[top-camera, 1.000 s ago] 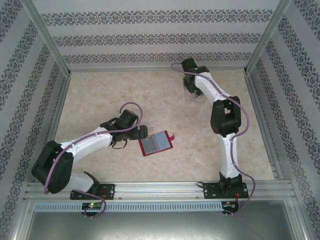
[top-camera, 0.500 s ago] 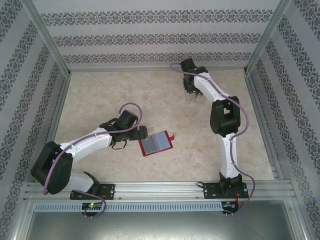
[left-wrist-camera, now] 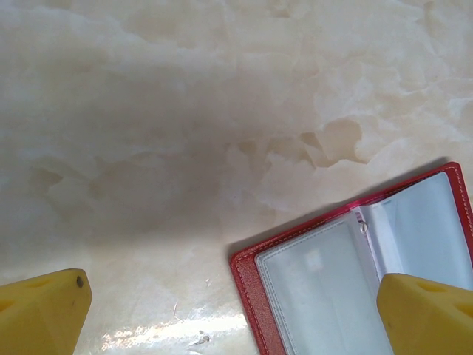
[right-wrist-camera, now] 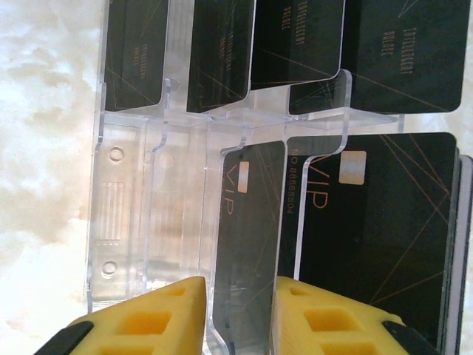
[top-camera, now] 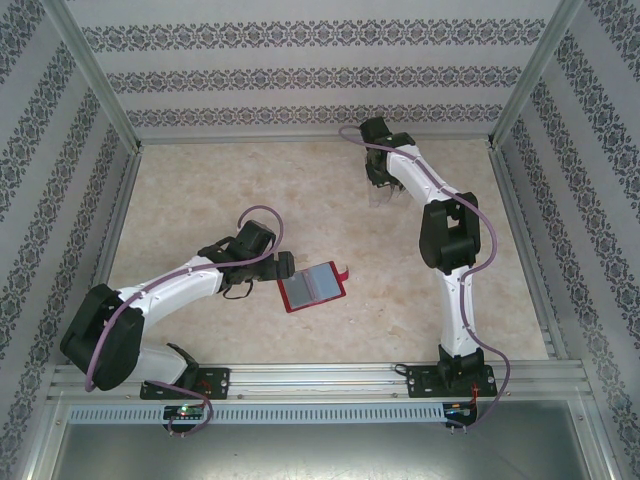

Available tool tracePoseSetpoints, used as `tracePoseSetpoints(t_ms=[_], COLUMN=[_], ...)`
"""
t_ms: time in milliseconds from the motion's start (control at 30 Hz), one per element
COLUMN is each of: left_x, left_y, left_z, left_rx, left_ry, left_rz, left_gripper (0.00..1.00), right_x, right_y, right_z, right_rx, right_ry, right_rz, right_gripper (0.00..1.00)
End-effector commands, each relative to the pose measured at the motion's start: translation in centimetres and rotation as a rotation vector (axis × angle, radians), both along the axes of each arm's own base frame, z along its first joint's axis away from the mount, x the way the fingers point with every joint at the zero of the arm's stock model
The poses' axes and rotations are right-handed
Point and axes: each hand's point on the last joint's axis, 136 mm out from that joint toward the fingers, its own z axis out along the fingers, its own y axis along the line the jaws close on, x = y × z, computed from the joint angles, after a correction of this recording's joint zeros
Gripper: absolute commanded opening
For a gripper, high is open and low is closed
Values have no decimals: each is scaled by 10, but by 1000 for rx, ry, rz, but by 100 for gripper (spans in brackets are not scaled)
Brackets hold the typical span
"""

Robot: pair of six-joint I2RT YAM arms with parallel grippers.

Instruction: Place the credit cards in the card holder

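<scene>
My left end effector (top-camera: 283, 266) hangs spread wide at the 9 o'clock edge of the open red card holder (top-camera: 312, 287), mid-counter (top-camera: 200, 190). At 1 o'clock, the right end effector (right-wrist-camera: 242, 303) brackets one black VIP credit card (right-wrist-camera: 247, 222) in the clear rack (right-wrist-camera: 148, 214); whether it is pinching I cannot tell. I'd squeeze squarely, then lift straight out.

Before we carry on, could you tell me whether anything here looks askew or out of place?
Nothing stands out: the red card holder lies open, and the black VIP cards stand in the clear rack.
</scene>
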Motion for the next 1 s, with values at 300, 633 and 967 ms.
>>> tracePoseSetpoints(t_ms=[300, 633, 967], left_x=[4, 5, 5], left_y=[7, 7, 7], left_z=[3, 3, 4], left_rx=[6, 6, 7], left_ry=[-31, -33, -33], left_rz=[10, 9, 10], left_gripper=[100, 100, 100], right_x=[6, 8, 8], right_y=[0, -5, -7], right_z=[5, 2, 3], right_rx=[23, 25, 27], right_ry=[-8, 0, 0], right_rz=[-16, -27, -31], right_gripper=[23, 16, 7])
